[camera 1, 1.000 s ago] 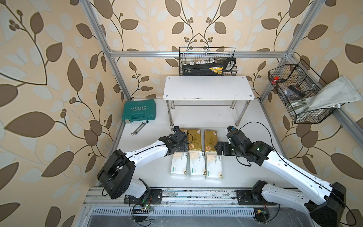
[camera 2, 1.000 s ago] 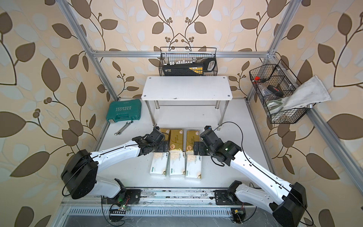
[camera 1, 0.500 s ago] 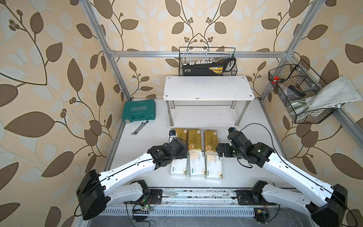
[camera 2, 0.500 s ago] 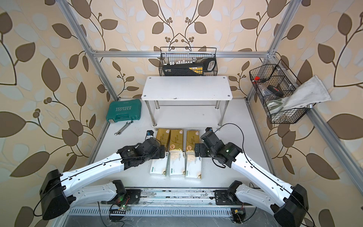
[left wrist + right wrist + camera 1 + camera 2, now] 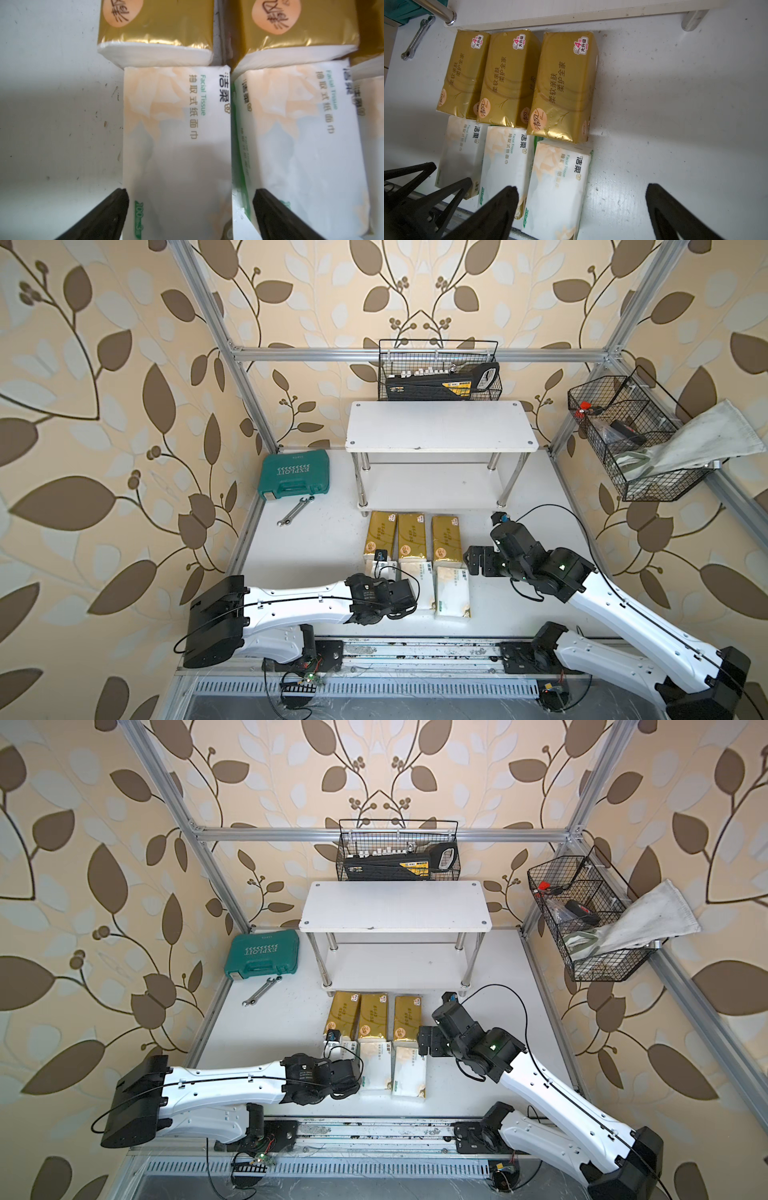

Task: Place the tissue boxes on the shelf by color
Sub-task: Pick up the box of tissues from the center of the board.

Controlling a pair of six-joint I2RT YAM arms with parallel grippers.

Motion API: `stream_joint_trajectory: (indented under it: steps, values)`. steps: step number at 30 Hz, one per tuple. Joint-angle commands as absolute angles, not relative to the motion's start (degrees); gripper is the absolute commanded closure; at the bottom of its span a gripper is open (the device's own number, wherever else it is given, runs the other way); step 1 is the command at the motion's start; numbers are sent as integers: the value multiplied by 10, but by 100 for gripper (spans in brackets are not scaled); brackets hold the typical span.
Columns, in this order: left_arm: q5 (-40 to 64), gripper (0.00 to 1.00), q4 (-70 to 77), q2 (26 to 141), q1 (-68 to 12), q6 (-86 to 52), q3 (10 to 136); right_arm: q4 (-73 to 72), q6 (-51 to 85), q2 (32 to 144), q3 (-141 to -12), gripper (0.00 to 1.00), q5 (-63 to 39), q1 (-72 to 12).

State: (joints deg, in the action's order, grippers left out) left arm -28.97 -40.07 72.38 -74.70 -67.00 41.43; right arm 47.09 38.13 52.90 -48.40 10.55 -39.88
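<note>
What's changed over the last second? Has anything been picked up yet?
The left gripper drew back from the gold packs and now sits open over the leftmost white pack. Nothing was gripped or released. The right gripper hardly moved and is open beside the packs. All six packs and the shelf are unchanged.
</note>
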Motion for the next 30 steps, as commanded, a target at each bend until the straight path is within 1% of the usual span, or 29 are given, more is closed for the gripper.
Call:
stream_joint_trajectory:
  steps: [1, 11, 18, 30]
  values:
    - [-324, 1, -420, 721, -750, -707, 410, 492, 381, 518, -477, 1, 120, -401]
    - [-310, 1, -397, 700, -749, -703, 374, 499, 380, 517, -482, 1, 127, -402]
    - [-290, 1, -362, 721, -749, -669, 370, 499, 379, 530, -492, 1, 127, -402]
    - [-268, 1, -359, 740, -741, -658, 367, 497, 371, 553, -510, 1, 126, -402]
